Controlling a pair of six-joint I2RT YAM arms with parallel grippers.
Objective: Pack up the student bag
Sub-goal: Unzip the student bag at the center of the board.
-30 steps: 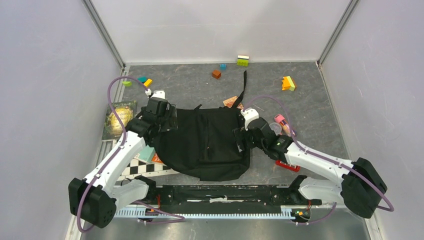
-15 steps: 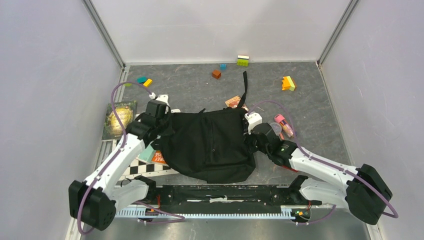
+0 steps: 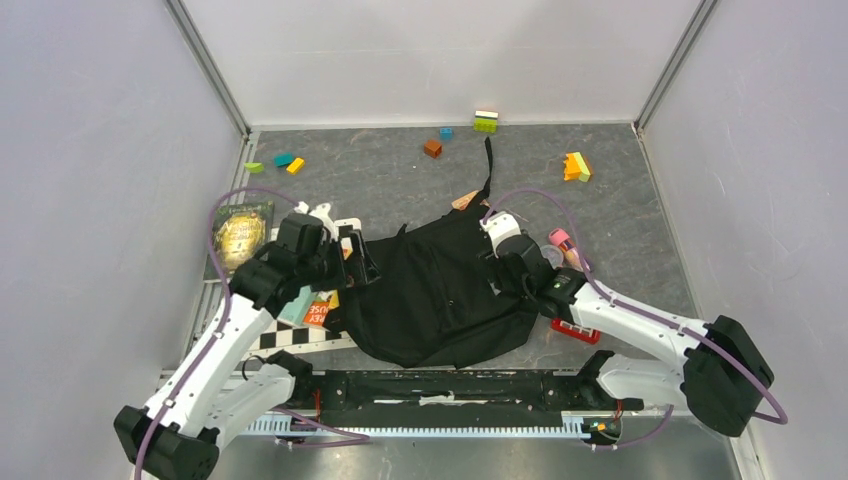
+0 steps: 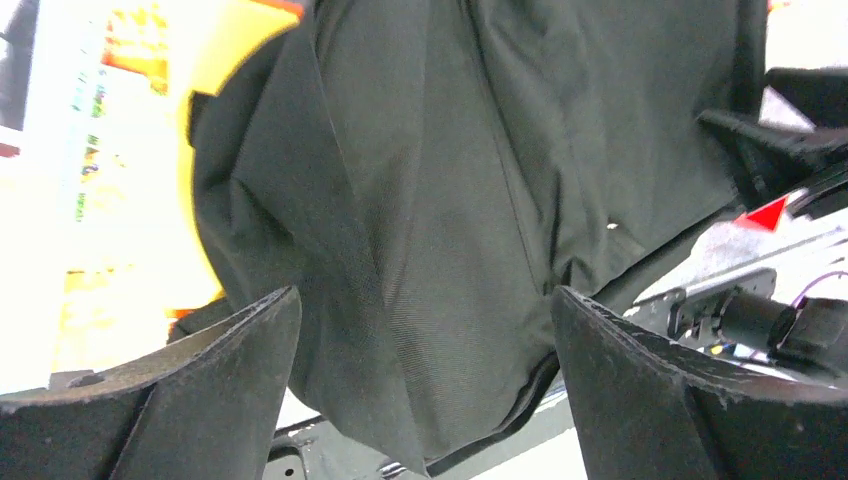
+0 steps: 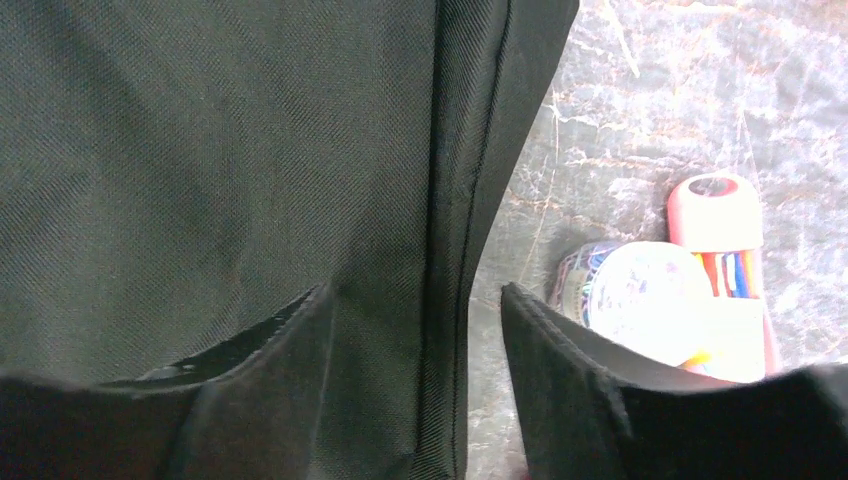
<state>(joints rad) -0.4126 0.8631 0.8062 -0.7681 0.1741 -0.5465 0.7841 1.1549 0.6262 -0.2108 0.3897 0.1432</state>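
The student bag (image 3: pixel 440 295), a big black fabric backpack, lies crumpled in the middle of the floor, and one strap (image 3: pixel 488 175) trails toward the back. My left gripper (image 3: pixel 358 264) hangs over the bag's left edge. In the left wrist view this gripper (image 4: pixel 425 300) is wide open, with the bag's cloth (image 4: pixel 450 180) below it and untouched. My right gripper (image 3: pixel 497 272) is at the bag's right edge. The right wrist view shows this gripper (image 5: pixel 415 292) partly open astride the seamed edge of the bag (image 5: pixel 200 150), with a gap of floor beside one finger.
A green-gold book (image 3: pixel 240 232), a checkerboard sheet (image 3: pixel 285 338) and an orange booklet (image 3: pixel 320 312) lie at the left. A pink tube (image 5: pixel 715 230) and a round roll (image 5: pixel 635 295) sit right of the bag. A red item (image 3: pixel 575 331) lies near the right arm. Several coloured blocks (image 3: pixel 486 121) are scattered at the back.
The right gripper shut on the bag's edge half a second ago and is now opening. The left arm drew back toward the near side. The bag has bunched up and shifted.
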